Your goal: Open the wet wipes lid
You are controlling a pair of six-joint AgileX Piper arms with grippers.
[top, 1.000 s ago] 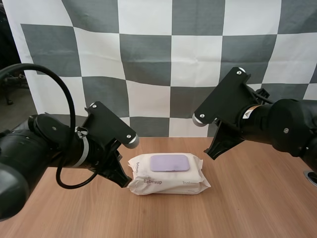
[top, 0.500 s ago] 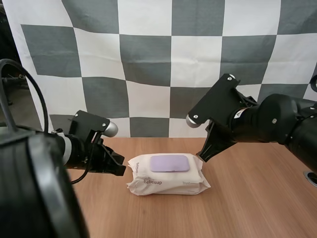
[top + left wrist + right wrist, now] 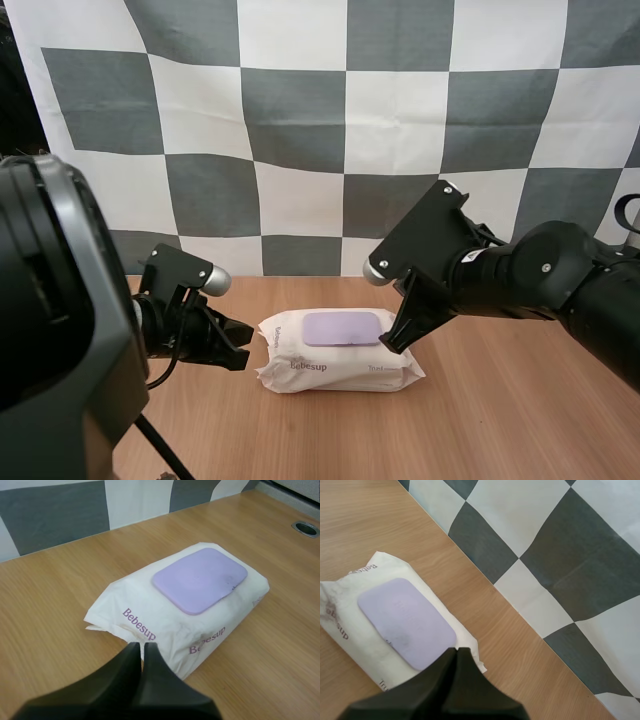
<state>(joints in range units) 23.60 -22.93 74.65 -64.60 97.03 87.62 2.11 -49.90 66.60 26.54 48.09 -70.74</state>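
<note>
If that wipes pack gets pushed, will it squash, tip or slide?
The pack looks soft: its wrinkled wrapper would probably dent. The purple lid seems stiffer. Lying flat on the smooth table, it likely won't tip but may slide.

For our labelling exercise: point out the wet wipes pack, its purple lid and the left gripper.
wet wipes pack [image 3: 345, 372], high view, white front face
purple lid [image 3: 200, 579], left wrist view, its middle
left gripper [image 3: 141, 646], left wrist view, shut fingertips

Light wood surface [image 3: 520, 410]. One pack of wet wipes [image 3: 335, 368] lies flat near its middle, purple lid [image 3: 342, 328] up and closed (brand print on the front side). Round metal-rimmed hole [image 3: 630, 357] at the right edge.
</note>
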